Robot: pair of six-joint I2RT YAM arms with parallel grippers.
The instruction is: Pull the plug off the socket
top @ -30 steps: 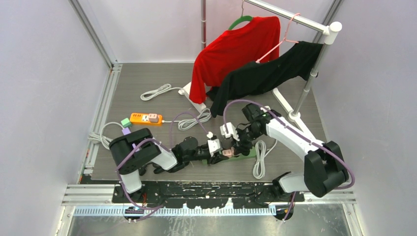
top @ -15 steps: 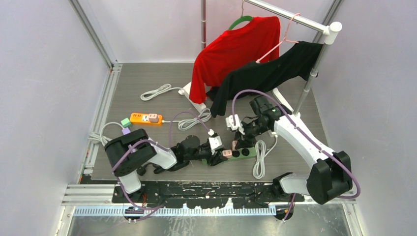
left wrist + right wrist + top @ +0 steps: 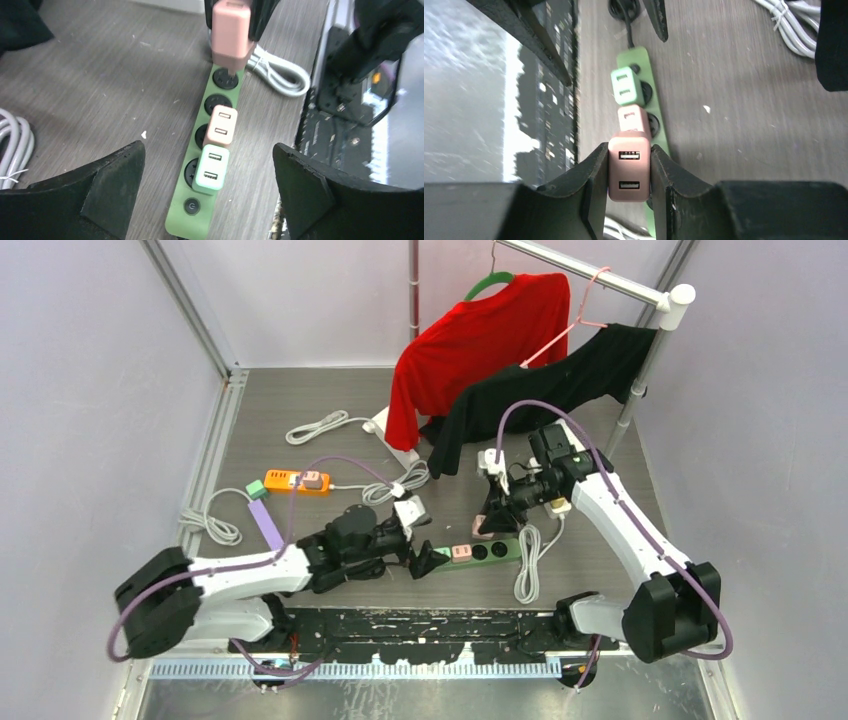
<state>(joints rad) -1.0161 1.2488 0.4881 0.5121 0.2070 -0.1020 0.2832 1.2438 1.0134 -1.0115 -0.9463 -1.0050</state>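
Right gripper (image 3: 629,170) clamps pink plug (image 3: 230,30) just above green power strip's (image 3: 200,220) far-end socket; best lift straight up, no twist, with wide-spread left gripper (image 3: 418,558) clear of the strip's switch end.

Lab test cell: walled by plain white panels (image 3: 90,390) and aluminium posts (image 3: 190,305), clothes rail (image 3: 643,380) at far right corner of counter (image 3: 290,395).
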